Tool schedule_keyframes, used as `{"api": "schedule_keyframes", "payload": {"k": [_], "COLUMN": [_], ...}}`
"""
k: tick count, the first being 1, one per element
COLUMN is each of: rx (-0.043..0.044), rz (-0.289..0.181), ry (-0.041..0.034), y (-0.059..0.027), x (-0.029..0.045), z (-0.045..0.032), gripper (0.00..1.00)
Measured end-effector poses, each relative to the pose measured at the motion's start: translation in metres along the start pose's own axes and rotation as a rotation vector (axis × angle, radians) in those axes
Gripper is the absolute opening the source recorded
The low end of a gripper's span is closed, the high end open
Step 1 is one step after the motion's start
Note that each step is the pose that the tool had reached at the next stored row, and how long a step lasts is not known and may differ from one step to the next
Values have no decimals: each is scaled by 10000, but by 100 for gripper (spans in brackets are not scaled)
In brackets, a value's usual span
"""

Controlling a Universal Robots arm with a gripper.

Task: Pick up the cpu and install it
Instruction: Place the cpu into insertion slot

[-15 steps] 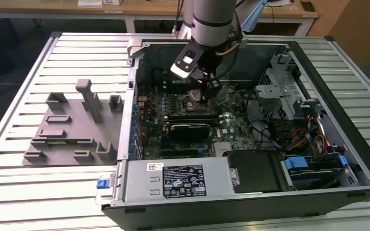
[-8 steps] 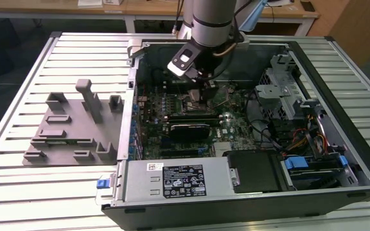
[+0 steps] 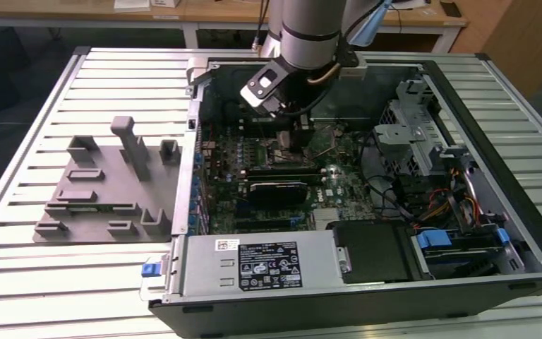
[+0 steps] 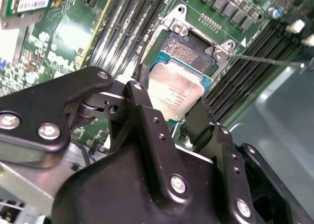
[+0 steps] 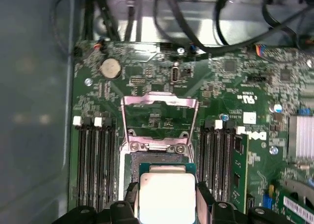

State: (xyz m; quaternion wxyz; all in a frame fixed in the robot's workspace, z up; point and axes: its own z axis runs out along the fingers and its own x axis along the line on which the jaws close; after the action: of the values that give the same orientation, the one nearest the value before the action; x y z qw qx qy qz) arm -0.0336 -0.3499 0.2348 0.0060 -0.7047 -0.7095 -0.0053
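Over the socket point(image 4: 189, 47) in the second wrist view, the tool point(image 4: 169, 94) pinches the cpu point(image 4: 177, 87).

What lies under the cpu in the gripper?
The open socket on the green motherboard; one part shows beside the cpu held by the gripper. The part beneath the chip is covered.

Grey holder tray point(image 3: 106, 187) on slatted table point(image 3: 111, 85), beside open computer case point(image 3: 346, 311).
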Motion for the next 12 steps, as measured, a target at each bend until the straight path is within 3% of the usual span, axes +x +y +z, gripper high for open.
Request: {"api": "schedule_keyframes", "payload": {"k": [3,6,9,12], "rx": [-34,-223,-502,-575], "rz": [446,534,530,491], "ry": [1,4,14,-3], "y": [0,0,-13,-29], "x": [1,1,0,0], "z": [6,15,30,51], "gripper": [54,54,54,54]}}
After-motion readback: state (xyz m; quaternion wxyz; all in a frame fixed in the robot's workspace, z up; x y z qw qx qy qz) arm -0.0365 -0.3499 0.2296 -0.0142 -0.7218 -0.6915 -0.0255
